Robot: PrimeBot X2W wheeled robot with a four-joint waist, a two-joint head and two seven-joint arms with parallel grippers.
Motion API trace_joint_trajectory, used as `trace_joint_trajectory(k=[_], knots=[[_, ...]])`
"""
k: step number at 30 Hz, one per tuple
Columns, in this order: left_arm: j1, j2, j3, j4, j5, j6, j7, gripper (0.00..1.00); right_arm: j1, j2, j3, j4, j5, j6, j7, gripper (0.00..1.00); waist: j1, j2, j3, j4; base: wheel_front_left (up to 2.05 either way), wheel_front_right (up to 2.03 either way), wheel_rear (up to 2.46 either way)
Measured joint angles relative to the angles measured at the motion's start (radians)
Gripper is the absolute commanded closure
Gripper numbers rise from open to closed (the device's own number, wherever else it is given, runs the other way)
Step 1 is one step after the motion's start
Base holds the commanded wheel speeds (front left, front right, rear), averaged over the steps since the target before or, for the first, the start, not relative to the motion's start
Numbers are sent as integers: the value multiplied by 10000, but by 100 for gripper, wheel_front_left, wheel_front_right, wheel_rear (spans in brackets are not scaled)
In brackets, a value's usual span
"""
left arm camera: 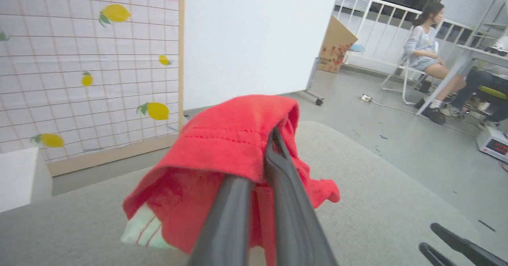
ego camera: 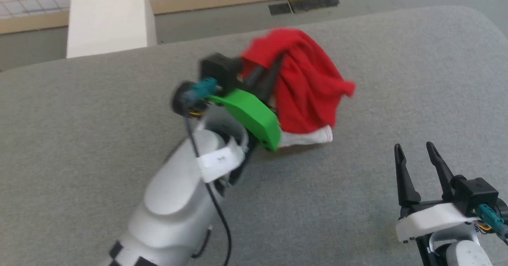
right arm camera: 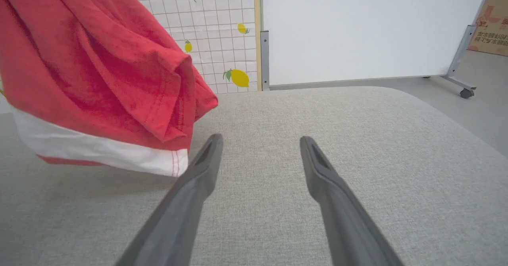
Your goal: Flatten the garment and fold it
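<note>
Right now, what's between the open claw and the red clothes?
Nothing but bare grey surface lies between the right gripper and the garment, seen in the head view.

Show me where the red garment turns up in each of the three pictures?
Head view: the garment sits upper centre, bunched, held up by the left gripper.
Left wrist view: centre, draped over the shut fingers.
Right wrist view: upper left, white band lowest.
Shared landmark: the grey cloth surface under it.

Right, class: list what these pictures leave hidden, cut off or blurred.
Left wrist view: fingertips of the left gripper, buried under a fold of the garment.
Right wrist view: the garment's upper part, cut off by top and left edges.
Head view: garment's shape, blurred and bunched.
</note>
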Motion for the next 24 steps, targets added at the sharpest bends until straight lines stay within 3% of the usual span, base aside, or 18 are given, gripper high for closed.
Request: trace_joint_trajectory(k=[4,8,13,19,20,21,22,23,24], knots=[[1,583,612,-617,307,805,-280,100,169,2,-33,-136,-59,0,98,0,0,0,-235,281,0,0,0],[48,905,702,-1189,322,974,-73,100,267,2,-61,-276,-63,0,184,0,0,0,-407,547,0,0,0],[813,853,-198,-690,-96,522,1306,100,288,4,-42,-408,-61,0,217,0,0,0,-438,747,0,0,0],[1892,349,-1779,1174,-786,-550,3041,100,279,4,13,-460,31,0,219,0,0,0,-160,739,0,0,0],[1998,251,-1987,1467,-955,-750,3258,94,275,4,15,-458,35,0,217,0,0,0,-108,729,0,0,0],[2076,174,-2167,1720,-1149,-918,3459,65,272,4,12,-458,38,0,215,0,0,0,-62,719,0,0,0],[2122,127,-2305,1877,-1264,-1053,3603,7,270,2,13,-458,40,0,215,0,0,0,-29,710,0,0,0],[2181,71,-2403,2006,-1430,-1164,3726,0,268,4,8,-460,40,0,207,0,0,0,6,702,0,0,0],[2219,13,-2428,2050,-1647,-1244,3733,0,267,2,-8,-460,40,0,207,0,0,0,29,702,0,0,0]])
